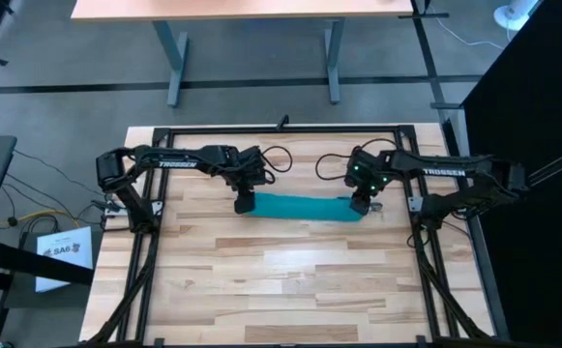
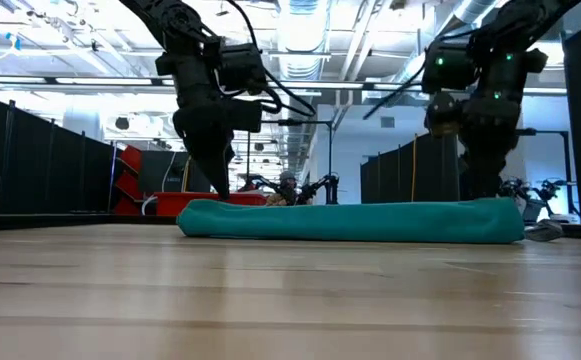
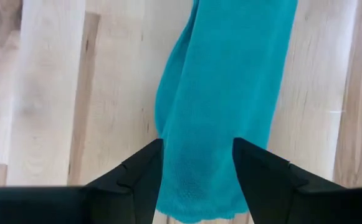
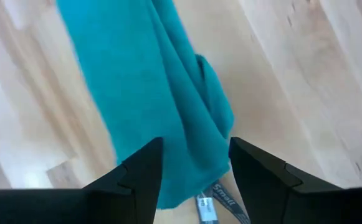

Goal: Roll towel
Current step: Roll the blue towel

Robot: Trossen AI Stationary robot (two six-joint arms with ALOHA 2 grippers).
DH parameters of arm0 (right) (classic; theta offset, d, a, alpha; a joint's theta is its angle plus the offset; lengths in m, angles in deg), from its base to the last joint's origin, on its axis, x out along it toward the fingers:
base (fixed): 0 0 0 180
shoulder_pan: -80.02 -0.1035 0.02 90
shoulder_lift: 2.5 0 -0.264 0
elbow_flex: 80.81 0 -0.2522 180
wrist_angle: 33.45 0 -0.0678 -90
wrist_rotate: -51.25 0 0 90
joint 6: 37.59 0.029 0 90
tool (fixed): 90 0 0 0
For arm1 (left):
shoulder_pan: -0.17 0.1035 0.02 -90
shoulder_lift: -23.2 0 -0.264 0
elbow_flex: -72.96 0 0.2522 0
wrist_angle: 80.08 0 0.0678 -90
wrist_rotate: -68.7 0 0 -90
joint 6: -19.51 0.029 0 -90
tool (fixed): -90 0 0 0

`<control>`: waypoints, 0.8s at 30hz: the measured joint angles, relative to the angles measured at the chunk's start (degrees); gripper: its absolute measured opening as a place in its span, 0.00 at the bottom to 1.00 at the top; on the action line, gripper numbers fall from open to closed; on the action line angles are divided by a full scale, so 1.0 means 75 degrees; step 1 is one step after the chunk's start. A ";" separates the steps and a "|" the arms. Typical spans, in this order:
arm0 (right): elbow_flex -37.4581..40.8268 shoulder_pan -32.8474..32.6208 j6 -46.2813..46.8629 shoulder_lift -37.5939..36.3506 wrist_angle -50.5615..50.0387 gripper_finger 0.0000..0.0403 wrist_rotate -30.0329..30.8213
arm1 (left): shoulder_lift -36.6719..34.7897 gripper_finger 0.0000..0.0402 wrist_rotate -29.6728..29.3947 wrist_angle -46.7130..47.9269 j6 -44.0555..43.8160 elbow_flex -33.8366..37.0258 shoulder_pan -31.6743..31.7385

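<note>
The teal towel (image 1: 300, 207) lies on the wooden table as a long narrow roll or fold running left to right, low and level in the low view (image 2: 350, 220). My left gripper (image 1: 245, 203) is at its left end, pointing down and open, with the towel's end (image 3: 193, 193) between its fingers. My right gripper (image 1: 360, 205) is at its right end, also pointing down and open, with that end (image 4: 193, 180) between its fingers. A small white label (image 4: 209, 202) sticks out at the right end. My left gripper comes at the towel's left end (image 3: 187, 186) from above, one finger (image 3: 143, 174) on each long side; I cannot tell whether they touch it. My right gripper stands the same way over the right end (image 4: 199, 168); whether its fingers (image 4: 140, 168) touch the cloth, I cannot tell. The towel lies flat on the table.
A black metal frame (image 1: 155, 242) runs along the table's left, right and far sides. A small grey object (image 2: 545, 230) lies just right of the towel. The near half of the tabletop (image 1: 290, 290) is bare wood.
</note>
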 joint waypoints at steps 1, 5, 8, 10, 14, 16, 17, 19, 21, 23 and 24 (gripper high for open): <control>-0.0002 0.0024 -0.0066 0.0075 -0.0016 0.43 0.0000 | -0.0012 0.44 -0.0001 -0.0011 0.0000 0.0000 0.0000; 0.0000 -0.0021 -0.0199 0.0350 -0.0015 0.42 -0.0054 | -0.0012 0.44 -0.0006 -0.0025 0.0000 -0.0003 0.0000; 0.0000 -0.0060 -0.0211 0.0392 0.0015 0.40 -0.0057 | -0.0012 0.44 -0.0007 -0.0017 0.0000 -0.0003 0.0000; 0.0000 -0.0042 -0.0214 0.0371 0.0009 0.39 -0.0072 | -0.0012 0.44 -0.0007 -0.0019 0.0001 -0.0003 0.0000; 0.0000 -0.0041 -0.0235 0.0363 0.0034 0.37 -0.0077 | -0.0012 0.44 -0.0007 -0.0028 0.0003 -0.0003 0.0000; 0.0000 -0.0042 -0.0239 0.0363 0.0043 0.36 -0.0077 | -0.0012 0.44 -0.0007 -0.0041 0.0003 -0.0006 0.0000; 0.0000 -0.0042 -0.0239 0.0363 0.0043 0.34 -0.0078 | -0.0012 0.44 -0.0007 -0.0040 0.0003 -0.0006 0.0000; 0.0000 -0.0025 -0.0239 0.0363 0.0051 0.31 -0.0080 | -0.0012 0.44 -0.0007 -0.0043 0.0003 -0.0006 0.0000; 0.0000 0.0019 -0.0238 0.0363 0.0101 0.25 -0.0080 | -0.0012 0.44 -0.0007 -0.0045 0.0003 -0.0006 0.0000; 0.0000 0.0097 -0.0238 0.0363 0.0128 0.20 -0.0080 | -0.0012 0.44 -0.0007 -0.0045 0.0003 -0.0006 0.0000; -0.0004 0.0148 -0.0237 0.0363 0.0118 0.17 -0.0083 | -0.0012 0.44 -0.0007 -0.0045 0.0003 -0.0006 0.0000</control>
